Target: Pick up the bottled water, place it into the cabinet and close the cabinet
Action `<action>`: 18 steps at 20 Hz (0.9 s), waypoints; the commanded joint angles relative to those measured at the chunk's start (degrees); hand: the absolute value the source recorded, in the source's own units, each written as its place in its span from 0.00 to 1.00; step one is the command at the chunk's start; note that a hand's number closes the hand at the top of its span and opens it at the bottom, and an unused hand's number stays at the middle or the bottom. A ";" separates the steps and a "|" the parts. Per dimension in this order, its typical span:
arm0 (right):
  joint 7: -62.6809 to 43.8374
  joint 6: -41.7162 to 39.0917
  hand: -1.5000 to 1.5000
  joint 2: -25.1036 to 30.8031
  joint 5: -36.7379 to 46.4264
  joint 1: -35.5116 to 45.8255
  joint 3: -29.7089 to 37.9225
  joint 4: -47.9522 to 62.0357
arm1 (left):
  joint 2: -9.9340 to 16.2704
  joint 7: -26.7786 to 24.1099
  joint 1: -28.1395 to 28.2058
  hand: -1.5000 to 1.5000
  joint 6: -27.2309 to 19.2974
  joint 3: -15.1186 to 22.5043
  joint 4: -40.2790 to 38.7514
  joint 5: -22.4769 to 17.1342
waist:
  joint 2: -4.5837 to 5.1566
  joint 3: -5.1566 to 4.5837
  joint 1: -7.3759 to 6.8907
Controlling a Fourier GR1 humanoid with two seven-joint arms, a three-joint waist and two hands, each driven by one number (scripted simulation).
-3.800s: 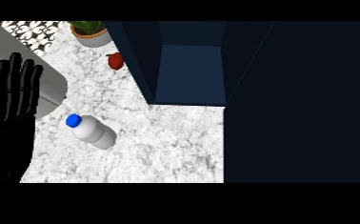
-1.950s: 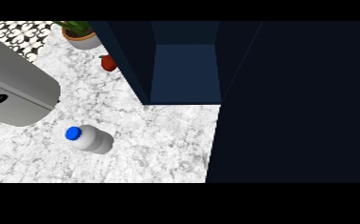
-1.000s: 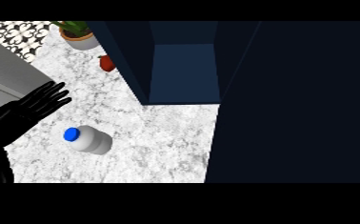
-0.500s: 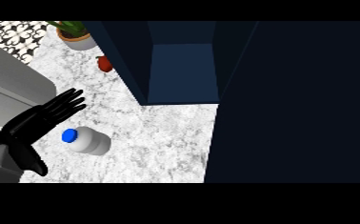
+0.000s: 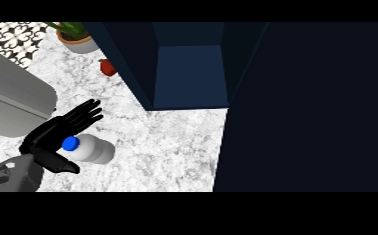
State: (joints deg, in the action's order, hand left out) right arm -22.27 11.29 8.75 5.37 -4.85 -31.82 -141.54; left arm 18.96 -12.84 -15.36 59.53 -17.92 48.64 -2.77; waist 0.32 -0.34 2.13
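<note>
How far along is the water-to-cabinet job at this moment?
Nothing is finished yet. The left hand is open beside the bottled water, which stands on the counter, not gripped. Left to do: grasp it, carry it into the open cabinet, then close the cabinet. The right hand is out of view.

Left hand [image 5: 53, 135] low at left, fingers [image 5: 85, 113] straight, spread

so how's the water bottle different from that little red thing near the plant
The water bottle is whitish with a blue cap; the red thing is plain red. The water bottle looks clearly larger. The water bottle sits at the counter's near-left part with the left robot hand open right beside it; the red thing sits farther back by the potted plant, right beside the cabinet's left side. Both rest on the marble counter.
</note>
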 commanded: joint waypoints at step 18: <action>-1.47 2.10 0.00 3.17 2.85 1.18 0.29 -3.37 | -2.67 -27.70 -4.15 1.00 -3.05 7.66 -15.95 6.41 | 0.03 -0.01 -0.09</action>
State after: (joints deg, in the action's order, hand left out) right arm -21.58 13.01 11.33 4.91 -3.68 -31.36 -141.43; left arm 15.96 -30.91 -19.37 46.78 -11.20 35.15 3.84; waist 0.38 -0.36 2.23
